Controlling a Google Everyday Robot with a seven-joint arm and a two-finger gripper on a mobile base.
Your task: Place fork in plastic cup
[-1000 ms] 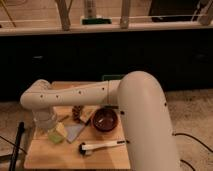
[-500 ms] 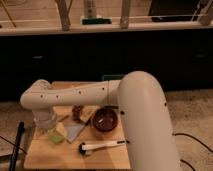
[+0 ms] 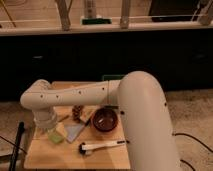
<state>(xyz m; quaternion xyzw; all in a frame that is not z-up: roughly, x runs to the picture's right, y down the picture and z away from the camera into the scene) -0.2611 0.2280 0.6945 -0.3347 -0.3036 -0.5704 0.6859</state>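
No movement: gripper (image 3: 47, 125) still over plastic cup (image 3: 56, 136), near left, grip state can't tell; cup's likely light, tippy, so hold stiff fork by handle.

Pincer (image 3: 48, 126) at plastic cup (image 3: 56, 135), left of bowl (image 3: 105, 120)
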